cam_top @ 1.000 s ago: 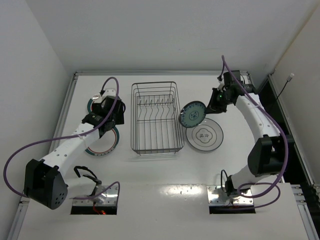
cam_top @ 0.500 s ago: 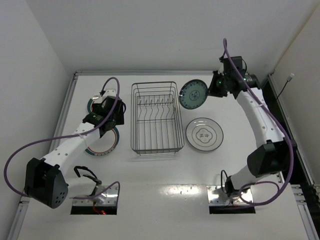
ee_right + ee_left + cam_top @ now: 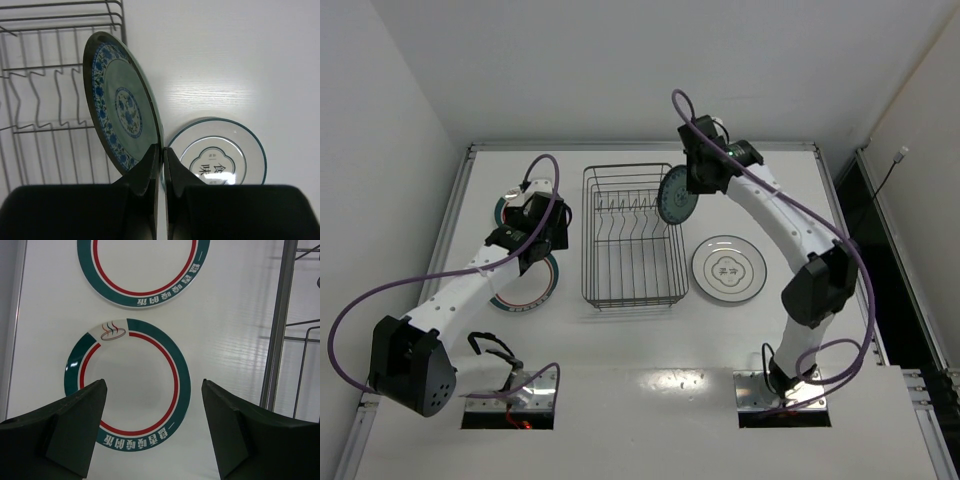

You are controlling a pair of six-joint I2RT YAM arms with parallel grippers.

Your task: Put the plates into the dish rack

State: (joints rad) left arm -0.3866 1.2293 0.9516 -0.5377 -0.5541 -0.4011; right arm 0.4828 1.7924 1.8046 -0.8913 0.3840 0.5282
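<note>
The right pincer (image 3: 161, 151) is pressed together on the edge of the blue plate (image 3: 120, 105) and holds it on edge, nearly upright. The face with the blue flower pattern is turned toward the rack (image 3: 586, 240). In the top view this plate is at the right side wall of the rack, by the far half, and it overlaps the rim wire there. Whether it touches the wires, I cannot tell.

The white plate (image 3: 728, 268) has a thin dark rim and a dark mark in its centre. It lies flat on the table (image 3: 650, 380), just beside the right side of the rack, by the near half, and it is apart from the blue plate.

The left pincer (image 3: 154, 427) is spread wide and pinches nothing. It hangs above the teal plate (image 3: 127, 385), which lies flat on the table to the left of the rack, and the left finger stands over its banded rim, the right finger over bare table beside it. The other teal plate (image 3: 145, 270) is also left of the rack and also flat. It lies beyond the first one, with a strip of bare table between them. Both have a teal band and a red ring.
</note>
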